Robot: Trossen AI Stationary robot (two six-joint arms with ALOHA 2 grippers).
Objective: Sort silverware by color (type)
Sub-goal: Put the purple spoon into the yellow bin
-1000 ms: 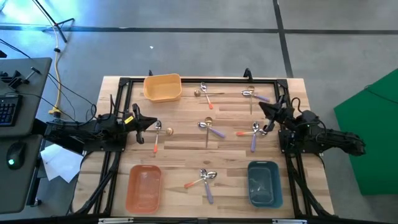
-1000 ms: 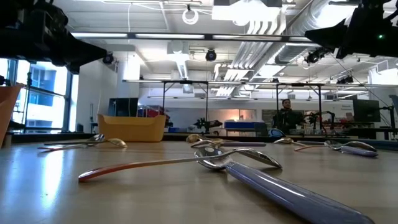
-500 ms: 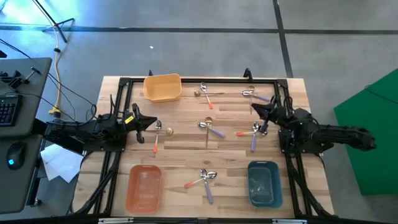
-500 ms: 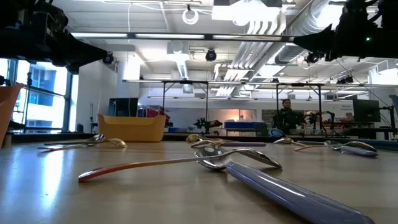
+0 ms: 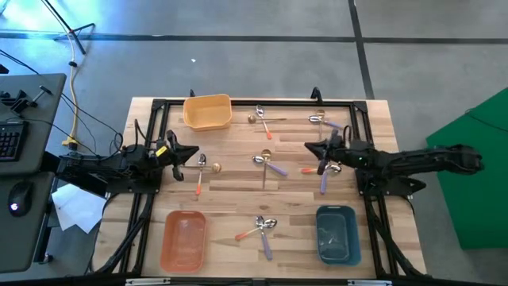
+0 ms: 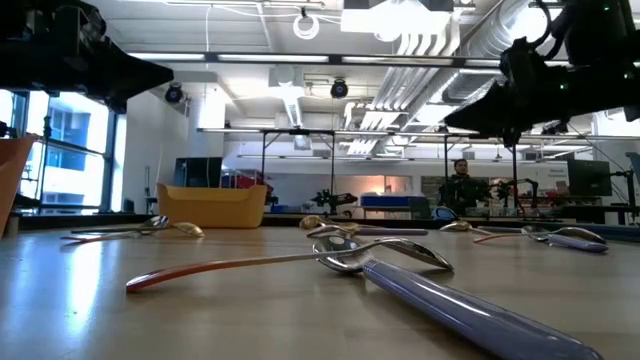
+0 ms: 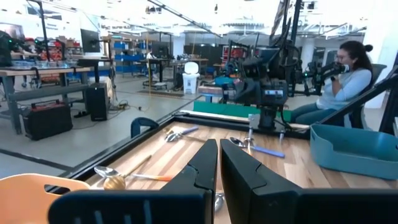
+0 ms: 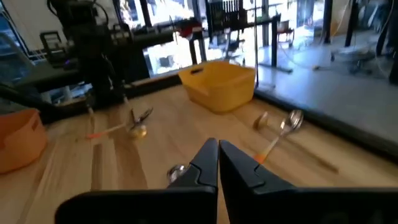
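Small spoons lie flat on the wooden table (image 5: 238, 187) in scattered groups. One pair is near the front (image 5: 260, 226), one at the middle (image 5: 267, 163) and one at the far edge (image 5: 262, 116). More lie at the right (image 5: 324, 170) and the far right (image 5: 326, 121), and one beside the left arm (image 5: 201, 168). Handles are orange, lavender (image 6: 470, 312) or gold. My left gripper (image 5: 196, 153) hovers shut at the table's left. My right gripper (image 5: 308, 147) hovers shut above the right-hand spoons, pointing toward the middle. Neither holds anything.
A yellow bin (image 5: 208, 111) stands at the far left, an orange bin (image 5: 184, 238) at the near left and a blue bin (image 5: 336, 233) at the near right. A black frame (image 5: 238, 102) runs round the table. A seated person (image 7: 348, 81) is beyond the table.
My right gripper has reached out from the table's right edge toward the middle, sinking a little and rolling, and has stayed shut. The spoons have not moved.
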